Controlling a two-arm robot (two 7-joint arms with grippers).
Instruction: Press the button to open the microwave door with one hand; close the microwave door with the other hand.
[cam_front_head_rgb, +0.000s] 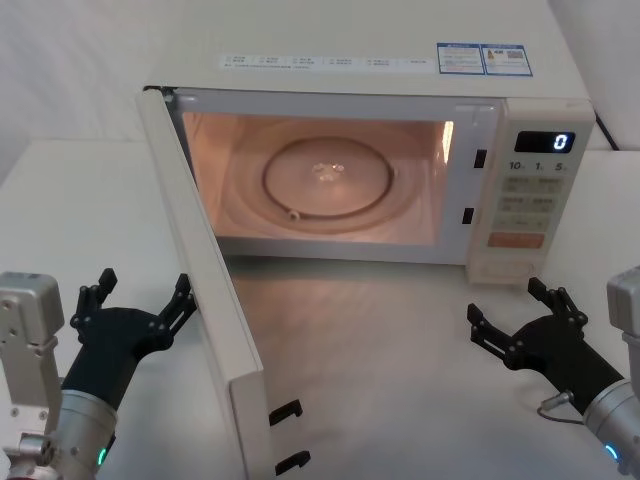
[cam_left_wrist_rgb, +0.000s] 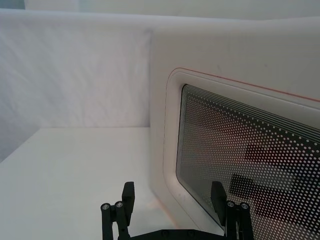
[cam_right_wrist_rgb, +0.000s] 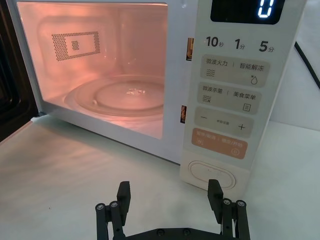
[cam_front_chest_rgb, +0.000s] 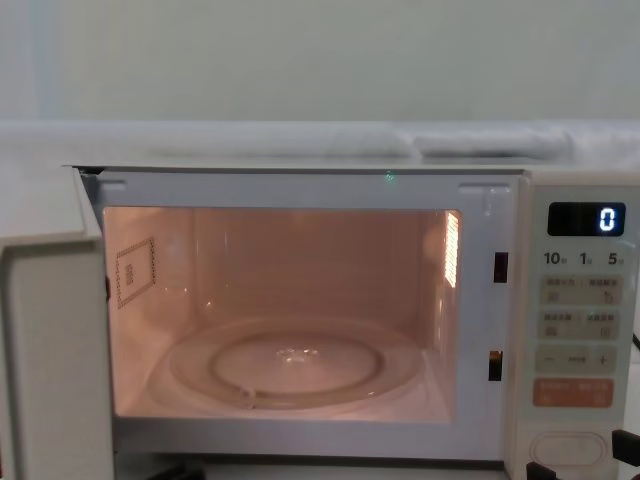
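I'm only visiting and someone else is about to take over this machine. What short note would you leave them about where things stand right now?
Left gripper: open, empty, just outside the swung-open microwave door, facing its window.
Right gripper: open, empty, low on the table in front of the control panel, short of the button.
Microwave: cavity lit, glass turntable inside bare, display reads 0.
Done: door is open.
Left: push the door shut, probably with the left gripper, which sits beside it.

One microwave (cam_front_head_rgb: 400, 150), one microwave door (cam_front_head_rgb: 215, 300) swung open, one glass turntable (cam_front_head_rgb: 328, 178) inside, one digital display (cam_front_head_rgb: 543, 142), one wide button (cam_right_wrist_rgb: 212, 173), one orange key (cam_right_wrist_rgb: 219, 144), two black grippers, left gripper (cam_front_head_rgb: 140, 300) and right gripper (cam_front_head_rgb: 508, 312), one white table (cam_front_head_rgb: 400, 370)
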